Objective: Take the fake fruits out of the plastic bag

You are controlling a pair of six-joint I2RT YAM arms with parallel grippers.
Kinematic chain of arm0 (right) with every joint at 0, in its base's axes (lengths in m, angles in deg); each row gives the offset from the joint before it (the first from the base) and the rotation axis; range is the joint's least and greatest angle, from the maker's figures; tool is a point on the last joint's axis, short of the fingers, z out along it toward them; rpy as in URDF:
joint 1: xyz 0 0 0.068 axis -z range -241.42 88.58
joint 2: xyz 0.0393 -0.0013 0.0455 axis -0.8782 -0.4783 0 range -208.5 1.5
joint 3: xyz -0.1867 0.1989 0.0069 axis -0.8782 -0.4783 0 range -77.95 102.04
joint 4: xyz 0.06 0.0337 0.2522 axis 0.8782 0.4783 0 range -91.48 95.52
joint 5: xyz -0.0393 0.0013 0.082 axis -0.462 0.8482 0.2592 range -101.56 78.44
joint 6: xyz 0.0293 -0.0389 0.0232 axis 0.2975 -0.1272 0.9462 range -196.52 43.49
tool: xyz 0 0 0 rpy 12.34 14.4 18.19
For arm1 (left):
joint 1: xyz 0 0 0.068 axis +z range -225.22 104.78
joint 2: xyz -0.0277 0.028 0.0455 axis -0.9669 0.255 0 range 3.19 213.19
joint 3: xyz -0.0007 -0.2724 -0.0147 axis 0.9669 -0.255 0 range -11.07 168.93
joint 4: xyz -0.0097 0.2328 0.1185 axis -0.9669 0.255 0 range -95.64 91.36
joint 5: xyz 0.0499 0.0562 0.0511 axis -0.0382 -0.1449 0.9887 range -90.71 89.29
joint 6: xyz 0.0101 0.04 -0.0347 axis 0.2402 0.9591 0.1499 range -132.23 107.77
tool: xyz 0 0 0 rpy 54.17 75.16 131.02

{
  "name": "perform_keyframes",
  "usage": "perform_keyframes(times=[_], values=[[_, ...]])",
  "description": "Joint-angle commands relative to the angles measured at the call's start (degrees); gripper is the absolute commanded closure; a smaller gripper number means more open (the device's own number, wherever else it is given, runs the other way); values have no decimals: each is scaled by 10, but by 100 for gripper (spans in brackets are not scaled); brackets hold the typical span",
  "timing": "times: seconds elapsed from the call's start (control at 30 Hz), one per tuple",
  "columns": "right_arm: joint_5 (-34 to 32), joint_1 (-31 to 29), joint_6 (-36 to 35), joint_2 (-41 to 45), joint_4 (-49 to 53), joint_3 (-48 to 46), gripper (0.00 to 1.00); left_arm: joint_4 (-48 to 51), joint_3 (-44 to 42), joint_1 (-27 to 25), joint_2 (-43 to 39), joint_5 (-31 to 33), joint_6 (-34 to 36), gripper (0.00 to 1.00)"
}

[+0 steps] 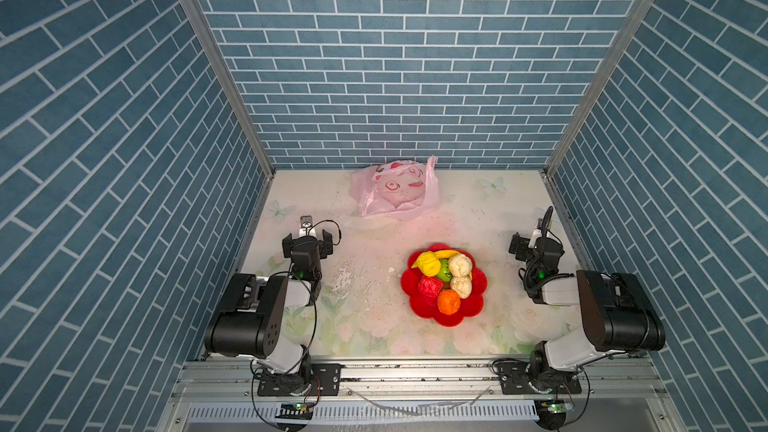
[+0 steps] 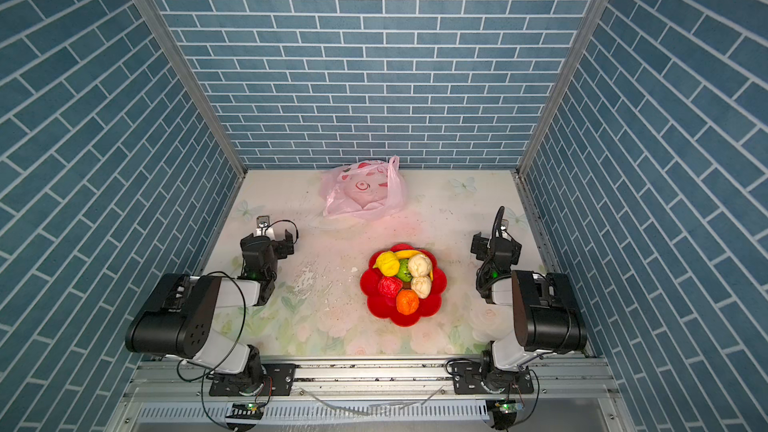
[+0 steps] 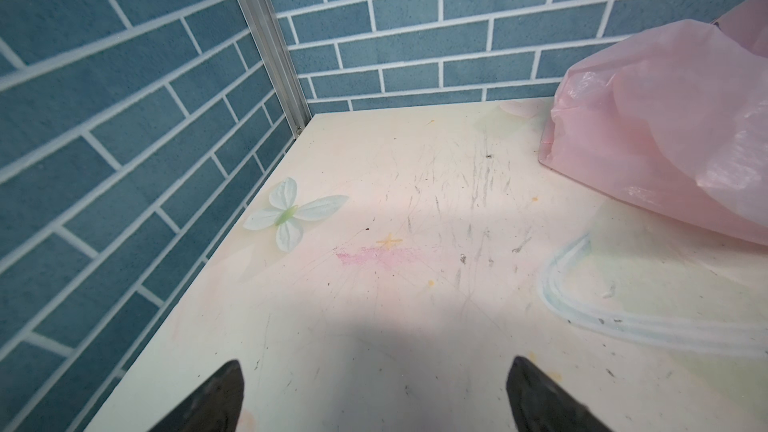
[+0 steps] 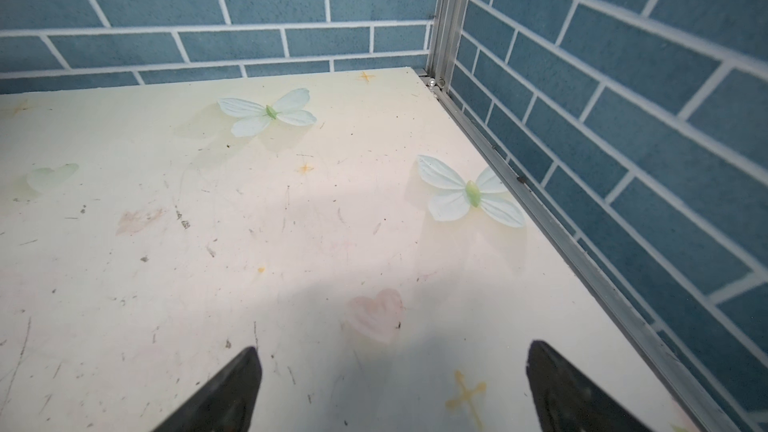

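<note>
While both arms sit folded near the front of the table [image 1: 374,251], the left gripper [image 3: 376,361] and the right gripper [image 4: 394,346] each have their dark fingers spread wide apart over bare, scuffed tabletop, gripping nothing. The bag [image 1: 395,193] lies at the far edge against the brick-patterned wall [image 1: 395,76], ahead of the left gripper and off to its right, well apart from both grippers. It is thin, see-through pink film with red marks, crinkled and puffed, with one handle loop standing up. What is inside I cannot tell. The fruits [image 1: 444,280] are heaped in a red flower-shaped dish [image 1: 419,305] between the arms, nearer the right gripper but clear of it. They are glossy: a curved yellow banana, a lumpy yellow one, green, red, orange, and two bumpy cream balls.
</note>
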Motion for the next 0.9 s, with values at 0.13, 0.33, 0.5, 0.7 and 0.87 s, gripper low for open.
perform_keyframes(times=[0.13,0.33,0.5,0.7,0.87], values=[[13,1,3,-2,8,14,1,8,3,4,-2,-5,-2,1],[12,1,3,-1,5,13,1,8,3,4,-2,-5,-2,1],[12,1,2,-1,6,13,1,8,2,4,-2,-5,-3,1],[12,2,2,-2,5,13,1,8,2,4,-1,-5,-3,1],[12,2,3,-1,5,13,1,7,3,4,-2,-5,-2,1]])
